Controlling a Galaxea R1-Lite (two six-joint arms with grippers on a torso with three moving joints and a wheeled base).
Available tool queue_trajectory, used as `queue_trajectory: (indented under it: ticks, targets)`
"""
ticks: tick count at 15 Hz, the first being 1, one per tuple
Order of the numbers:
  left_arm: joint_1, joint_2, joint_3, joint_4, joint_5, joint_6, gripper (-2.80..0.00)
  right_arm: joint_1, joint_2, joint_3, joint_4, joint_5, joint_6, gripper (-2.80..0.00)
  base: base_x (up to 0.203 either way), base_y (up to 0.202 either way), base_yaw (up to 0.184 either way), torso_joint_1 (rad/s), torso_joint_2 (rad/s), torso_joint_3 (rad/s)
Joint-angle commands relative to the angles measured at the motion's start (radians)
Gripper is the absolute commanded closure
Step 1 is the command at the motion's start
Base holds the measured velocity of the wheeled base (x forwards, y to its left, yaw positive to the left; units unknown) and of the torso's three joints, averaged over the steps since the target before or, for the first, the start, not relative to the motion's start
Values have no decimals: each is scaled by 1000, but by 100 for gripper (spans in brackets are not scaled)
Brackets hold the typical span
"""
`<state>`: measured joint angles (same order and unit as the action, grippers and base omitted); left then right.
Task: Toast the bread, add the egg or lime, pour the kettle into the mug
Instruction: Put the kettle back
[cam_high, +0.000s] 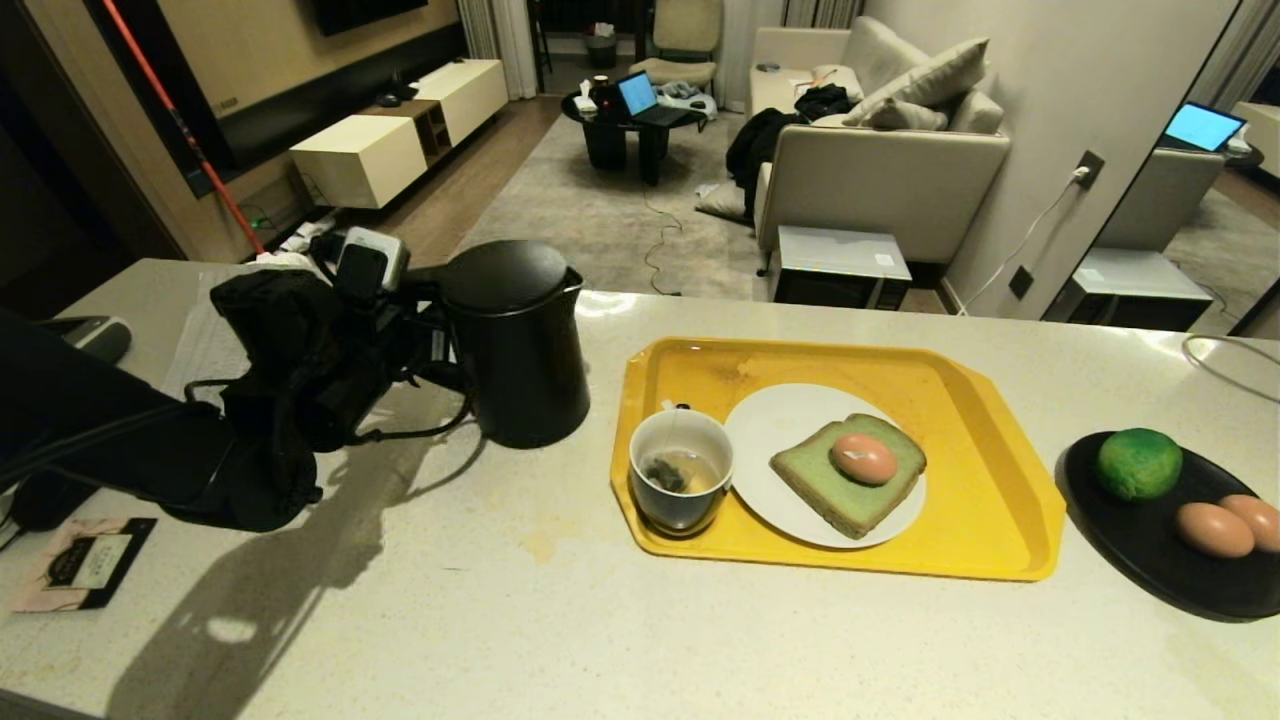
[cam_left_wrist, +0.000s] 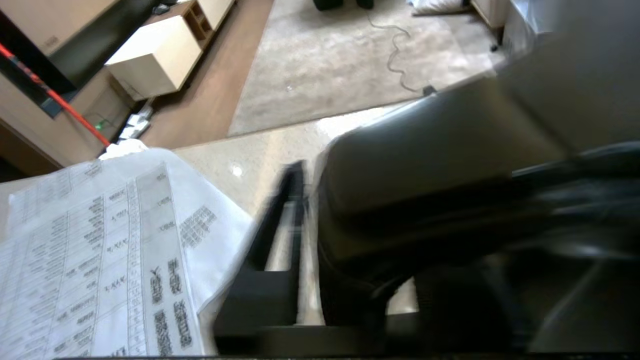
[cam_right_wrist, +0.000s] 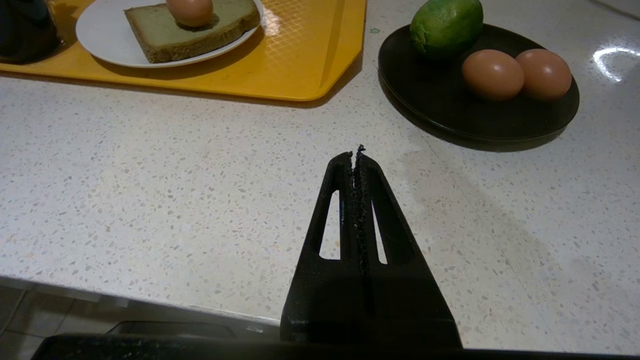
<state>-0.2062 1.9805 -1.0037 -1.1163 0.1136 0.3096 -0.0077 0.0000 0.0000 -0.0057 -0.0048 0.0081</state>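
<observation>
I have the left claw (cam_high: 440, 335) at the kettle (cam_high: 520, 345), on the handle side, away from the yellow tray (cam_high: 985, 440); its wrist view is blurred, but its jaws are opening, not pinching the handle. The right claw (cam_right_wrist: 356, 160) is pressed together, empty, hovering over bare bench (cam_right_wrist: 175, 175) short of the tray and the black plate (cam_right_wrist: 500, 120). The kettle stands upright on the bench just beside the tray's near-left edge. On the tray, the mug (cam_high: 680, 480) holds pale liquid with a tea bag and touches the white plate (cam_high: 780, 430), where the bread (cam_high: 850, 475) carries the egg (cam_high: 865, 458). The lime (cam_high: 1138, 462) sits on the black plate beyond the tray with two brown eggs (cam_high: 1215, 528). My worry: if the left claw pulls back while a finger is hooked in the handle, the kettle could tip towards the claw. The printed sheet (cam_left_wrist: 100, 250) beside the kettle could also snag.
</observation>
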Motion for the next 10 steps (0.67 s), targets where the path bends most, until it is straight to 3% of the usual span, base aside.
queue_trajectory:
  ticks: [1, 10]
  targets:
    - [-1, -11, 33, -23, 0, 2, -280, 0, 0, 3, 0, 0, 0, 0, 0, 0, 0, 0, 0, 0]
    - [-1, -114, 231, -97, 8, 11, -280, 0, 0, 3, 0, 0, 0, 0, 0, 0, 0, 0, 0, 0]
